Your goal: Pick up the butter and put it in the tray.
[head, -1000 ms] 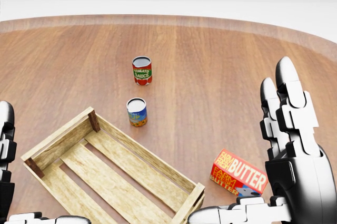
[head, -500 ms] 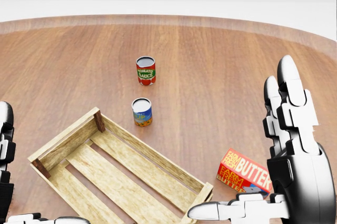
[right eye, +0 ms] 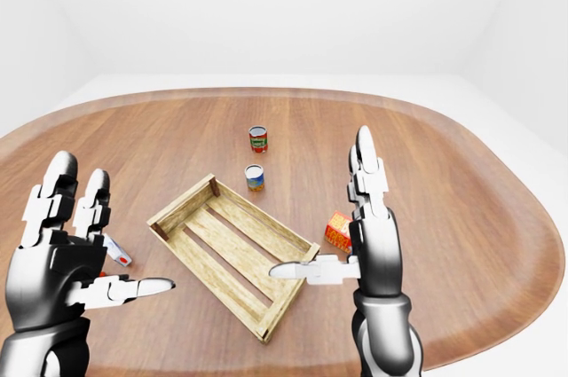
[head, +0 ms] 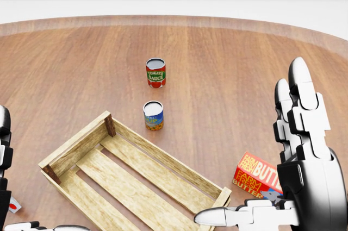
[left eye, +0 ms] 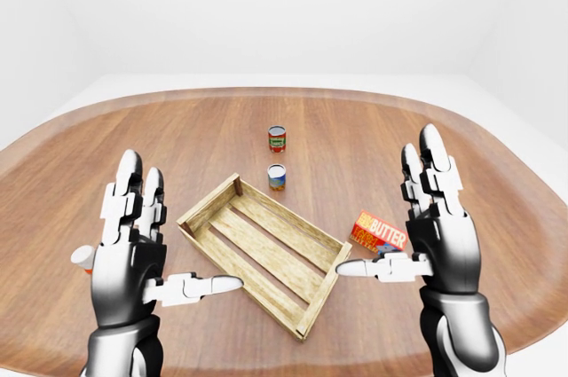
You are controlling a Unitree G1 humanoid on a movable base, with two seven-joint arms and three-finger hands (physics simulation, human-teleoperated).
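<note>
The butter (left eye: 379,232) is a red and orange box lying on the wooden table, just right of the tray; it also shows in the head view (head: 257,175), partly hidden by my right hand. The tray (left eye: 264,250) is an empty wooden slatted crate set at an angle. My right hand (left eye: 417,235) is open, fingers upright, held above the table just right of and nearer than the butter. My left hand (left eye: 160,248) is open and empty, left of the tray.
A tomato sauce can (head: 155,73) and a blue-labelled can (head: 153,116) stand upright beyond the tray. A small red and white object (right eye: 116,253) lies on the table by my left hand. The round table's edge (left eye: 284,93) curves across the far side.
The whole picture has shifted right in the head view, so the camera has moved. Both hands keep the same open pose.
</note>
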